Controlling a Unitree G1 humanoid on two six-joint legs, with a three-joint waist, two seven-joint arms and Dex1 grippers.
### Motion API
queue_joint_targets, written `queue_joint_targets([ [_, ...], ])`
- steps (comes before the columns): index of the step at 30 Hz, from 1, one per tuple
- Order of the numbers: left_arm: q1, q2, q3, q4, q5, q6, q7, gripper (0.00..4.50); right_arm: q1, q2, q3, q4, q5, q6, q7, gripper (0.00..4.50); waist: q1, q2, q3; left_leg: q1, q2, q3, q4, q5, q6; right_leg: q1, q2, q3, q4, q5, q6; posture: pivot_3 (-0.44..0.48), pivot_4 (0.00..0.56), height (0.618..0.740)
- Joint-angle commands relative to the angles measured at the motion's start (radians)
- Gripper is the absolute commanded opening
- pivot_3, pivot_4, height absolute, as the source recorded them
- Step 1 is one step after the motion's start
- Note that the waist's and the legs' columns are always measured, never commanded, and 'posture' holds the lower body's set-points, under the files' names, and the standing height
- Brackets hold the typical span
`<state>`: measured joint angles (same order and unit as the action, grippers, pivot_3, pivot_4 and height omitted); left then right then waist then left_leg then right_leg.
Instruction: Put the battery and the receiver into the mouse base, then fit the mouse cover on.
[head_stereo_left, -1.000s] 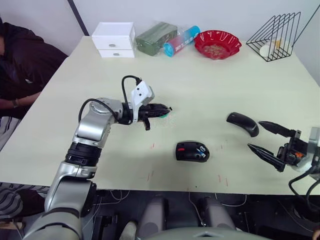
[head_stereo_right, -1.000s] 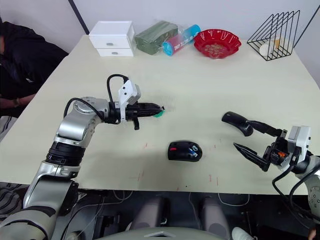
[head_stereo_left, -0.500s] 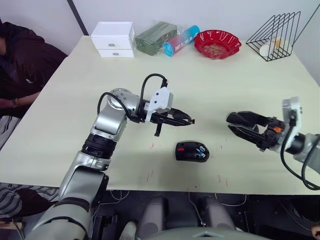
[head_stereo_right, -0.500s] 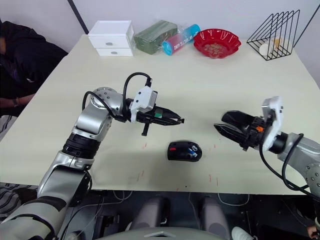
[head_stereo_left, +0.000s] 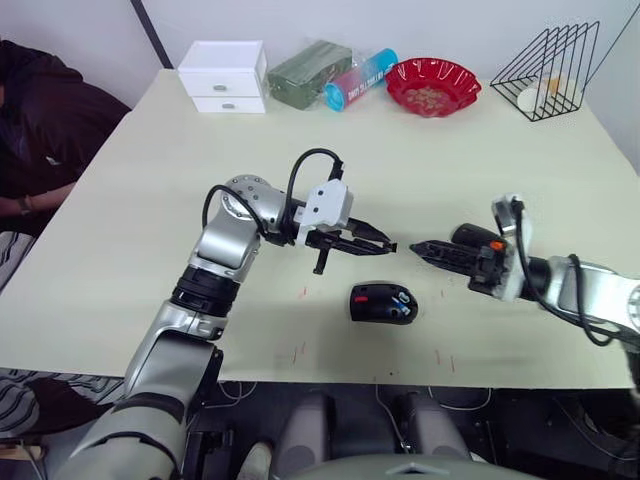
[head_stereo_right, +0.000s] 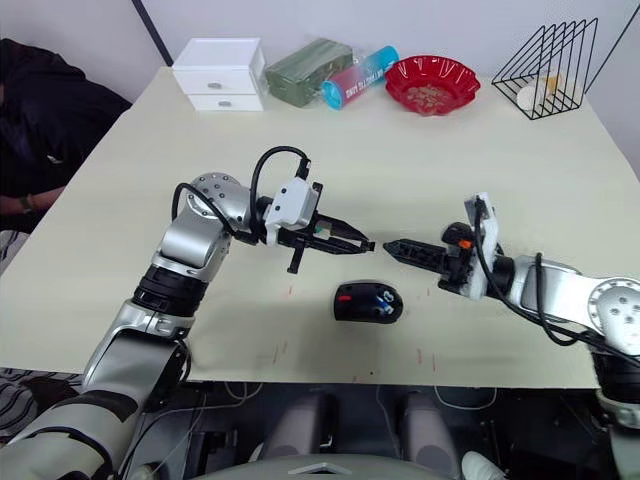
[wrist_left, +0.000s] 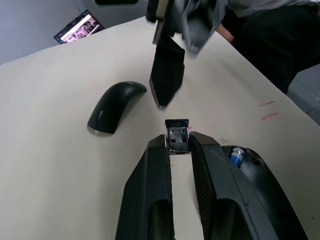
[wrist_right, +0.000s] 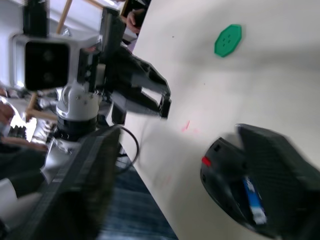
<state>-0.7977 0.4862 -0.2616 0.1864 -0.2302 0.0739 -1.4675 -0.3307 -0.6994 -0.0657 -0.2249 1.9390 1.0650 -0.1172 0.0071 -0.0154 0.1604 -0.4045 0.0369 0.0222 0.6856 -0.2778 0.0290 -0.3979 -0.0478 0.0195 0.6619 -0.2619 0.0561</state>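
The mouse base (head_stereo_left: 384, 303) lies open near the table's front, black with a red patch, and the blue-ended battery (wrist_left: 236, 155) sits inside it. Just above and behind it, my left gripper (head_stereo_left: 388, 246) is shut on the small dark receiver (wrist_left: 177, 138), pinched at its fingertips. My right gripper (head_stereo_left: 415, 247) points at the left one from the right, tips a short gap apart; its fingers (wrist_right: 85, 190) stand open around nothing. The plain black mouse cover (wrist_left: 116, 106) rests on the table behind the right gripper, partly hidden by it in the head views.
A green toothed disc (wrist_right: 227, 40) lies on the table beneath the left gripper. Along the far edge stand a white drawer box (head_stereo_left: 222, 78), a green pack (head_stereo_left: 312, 72), a blue tube (head_stereo_left: 362, 80), a red bowl (head_stereo_left: 433, 85) and a wire rack (head_stereo_left: 548, 70). A person (head_stereo_left: 40, 120) sits at the left.
My left gripper carried the receiver from the green disc rightward toward the mouse base. My right gripper swung left, past the mouse cover, until its tips faced the left gripper.
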Motion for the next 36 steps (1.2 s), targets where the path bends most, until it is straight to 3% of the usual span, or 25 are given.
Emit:
queue_joint_targets([
  [1, -0.023, 0.000, -0.004, -0.023, -0.008, -0.011, -0.010, 0.09, -0.024, 0.075, -0.034, 0.004, 0.033, 0.007, -0.090, 2.93, 0.002, 0.000, 0.000, -0.001, 0.000, 0.000, 0.000, 0.000, 0.000, 0.000, 0.000, -0.001, 0.000, 0.000, 0.000, 0.000, 0.150, 0.740],
  [5, -0.030, -0.003, -0.009, -0.020, -0.006, -0.012, -0.015, 0.09, -0.028, 0.147, -0.052, 0.007, 0.033, 0.015, -0.154, 2.93, 0.004, 0.000, 0.000, -0.012, 0.000, -0.001, 0.003, 0.000, 0.000, -0.011, 0.000, -0.001, 0.002, 0.000, 0.000, 0.000, 0.150, 0.740],
  [11, -0.037, -0.002, -0.019, -0.009, 0.003, -0.020, -0.014, 0.09, -0.034, 0.190, -0.074, 0.010, 0.033, 0.041, -0.189, 2.93, 0.003, 0.000, 0.000, -0.012, 0.000, 0.000, 0.002, 0.000, 0.000, -0.011, 0.000, -0.001, 0.001, 0.000, 0.000, 0.000, 0.150, 0.740],
  [36, -0.017, -0.005, -0.032, 0.012, 0.028, -0.056, -0.019, 0.09, -0.053, 0.166, -0.066, 0.021, 0.033, 0.094, -0.125, 2.93, 0.001, 0.000, 0.000, -0.012, 0.000, 0.000, 0.002, 0.000, 0.000, -0.011, 0.000, -0.001, 0.002, 0.000, 0.000, 0.000, 0.150, 0.740],
])
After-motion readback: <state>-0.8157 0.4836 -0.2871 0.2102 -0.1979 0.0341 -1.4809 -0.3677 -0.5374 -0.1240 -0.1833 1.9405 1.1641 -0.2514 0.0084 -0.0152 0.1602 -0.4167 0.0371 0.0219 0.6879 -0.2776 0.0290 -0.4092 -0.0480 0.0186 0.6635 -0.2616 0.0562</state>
